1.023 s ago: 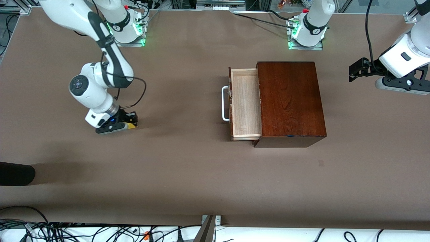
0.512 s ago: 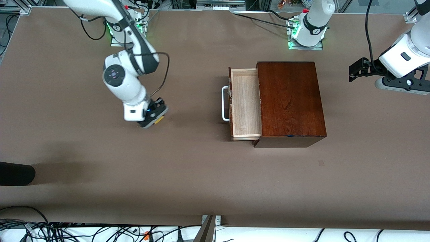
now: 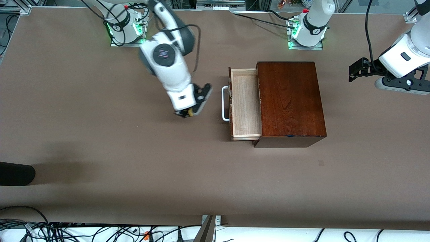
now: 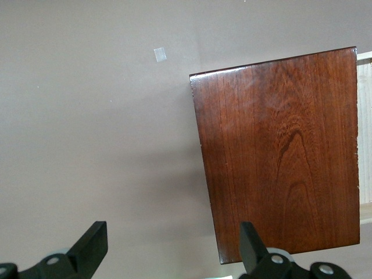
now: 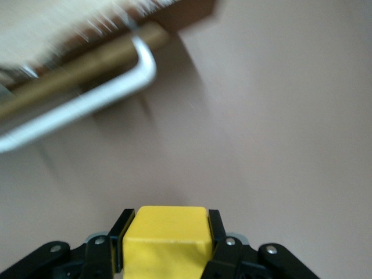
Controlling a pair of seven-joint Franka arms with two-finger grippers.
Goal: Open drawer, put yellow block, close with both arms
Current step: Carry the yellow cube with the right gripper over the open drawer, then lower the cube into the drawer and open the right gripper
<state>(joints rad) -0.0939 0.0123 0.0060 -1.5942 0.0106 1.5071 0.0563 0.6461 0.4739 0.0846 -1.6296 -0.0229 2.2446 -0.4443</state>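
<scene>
The drawer point(image 3: 245, 104) stands pulled out of the mahogany box point(image 3: 289, 101), its pale wooden tray empty and its white handle point(image 3: 224, 103) toward the right arm's end of the table. My right gripper point(image 3: 188, 113) is shut on the yellow block point(image 3: 190, 113) and holds it in the air over the table beside the handle. In the right wrist view the block point(image 5: 167, 239) sits between the fingers, with the handle point(image 5: 81, 107) ahead. My left gripper point(image 3: 356, 70) is open and empty, waiting in the air at the left arm's end of the table.
In the left wrist view the box top point(image 4: 279, 145) fills one side, with a small pale tape mark point(image 4: 159, 54) on the brown table. A dark object point(image 3: 15, 173) lies at the table's edge at the right arm's end. Cables run along the near edge.
My right arm has carried the yellow block up off the table and across toward the drawer's handle. The left arm and the drawer have not moved.
</scene>
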